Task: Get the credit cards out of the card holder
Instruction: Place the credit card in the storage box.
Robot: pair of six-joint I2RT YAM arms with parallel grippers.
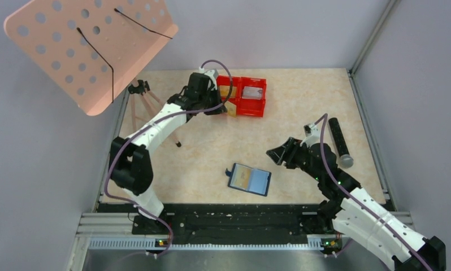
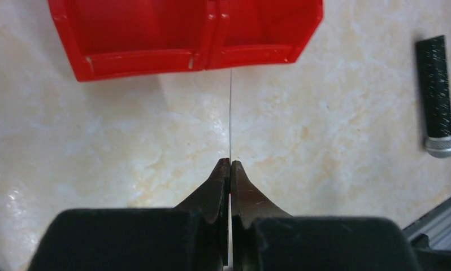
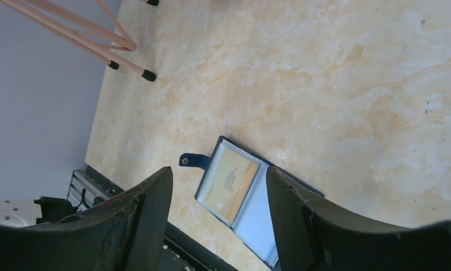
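We are looking down at the table as a clock face, with 12 at the far side and 6 by the arm bases.

The card holder [image 1: 249,179] is lying open and flat near 6 o'clock, close to the near edge. Its little tab [image 3: 190,161] is sticking out toward 9 o'clock. A tucked card [image 3: 230,183], gold in color, is sitting in the holder's left pocket. The other pocket is showing only grey-blue.

The right gripper [image 3: 217,172] is hanging in the air at about 2 o'clock from the card holder, touching nothing. Its jaws are standing wide apart. In its own camera the holder is showing in the gap between the two fingers, lower down on the table.

The left gripper [image 2: 230,162] is reaching out to 12 o'clock, right by the near wall of the red tray [image 1: 256,108]. Its jaws are pressing together on a held card [image 2: 230,113]. We are seeing that card from its edge, so it is looking like one thin pale line running up to the tray. We cannot tell if it is touching the tray.

The tray is sitting at 12 o'clock with two boxes side by side. A gold card [image 1: 226,90] is lying in the left box and a silver card [image 1: 251,93] in the right box.

A black cylinder [image 1: 339,141] is lying at 3 o'clock. A wooden tripod [image 1: 150,107] is standing at 10 o'clock, and a pink board [image 1: 87,45] full of holes is tilting over that corner.
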